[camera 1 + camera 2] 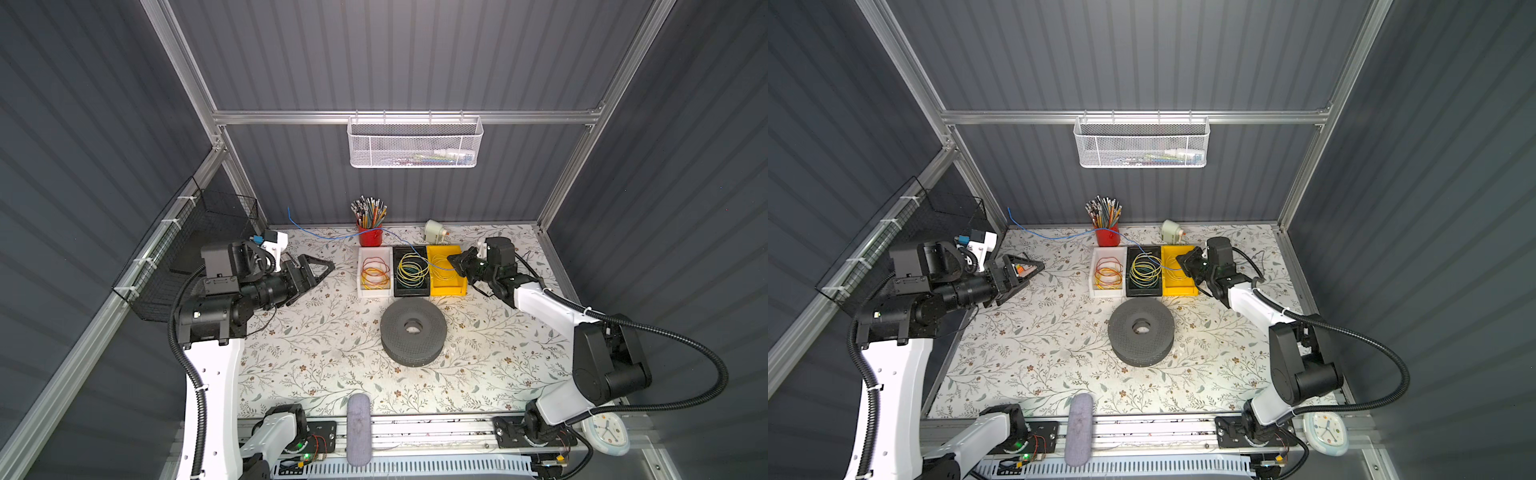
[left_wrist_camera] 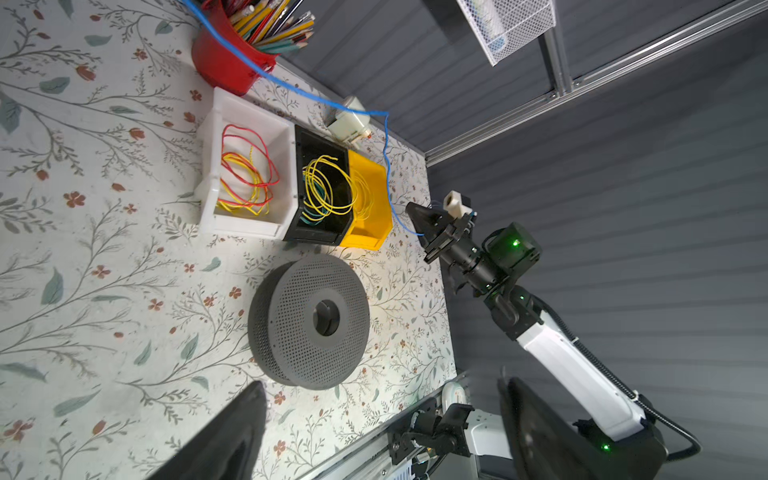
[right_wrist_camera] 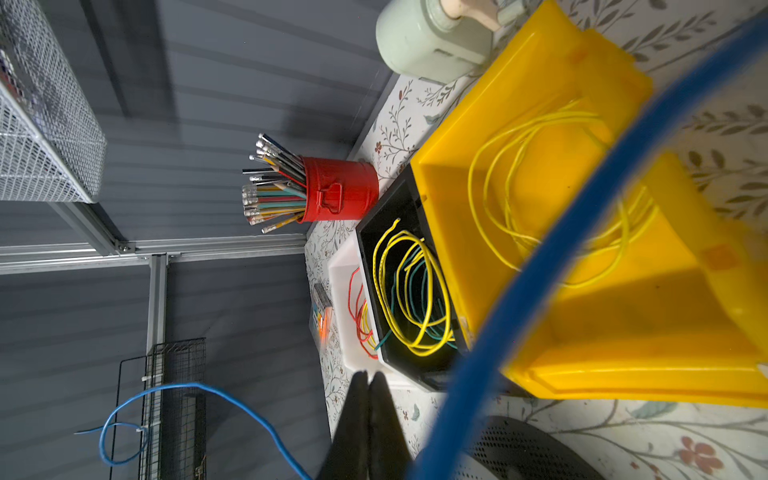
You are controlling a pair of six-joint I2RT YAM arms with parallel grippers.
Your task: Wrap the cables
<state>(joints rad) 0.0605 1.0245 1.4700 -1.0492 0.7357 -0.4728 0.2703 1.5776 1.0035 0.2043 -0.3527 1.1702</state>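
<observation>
The blue wire (image 1: 332,238) ran loose along the back of the worktop (image 1: 316,365). Its free end stood up against the back wall near the black wire basket (image 1: 195,232). Its middle crossed the red pencil cup (image 1: 370,241), and its near stretch rose over the black bin (image 1: 411,292) to the right hand (image 1: 454,267). That hand's fingers (image 3: 351,424) were pressed together. From the left wrist view they appeared clamped on the wire beside the yellow bin (image 1: 446,289). The left hand (image 1: 320,272) hung well apart from the wire, fingers spread wide and holding nothing.

None of the wire lay on the perforated grey spool (image 1: 413,332), so the wrapping looked not yet begun. With only one point pinched, the springy length could swing as it was pulled. It might catch the pencils and tip the cup, or hook the black bin's rim and drag out the yellow and green coils (image 1: 411,270). So thin a wire might also slide through the closed fingers under tension.

The white bin (image 1: 360,270), holding red and orange coils, stood beside the black one. All three bins lay between the wire's loose run and the spool. A pale green canister (image 1: 433,232) stood behind the yellow bin.
</observation>
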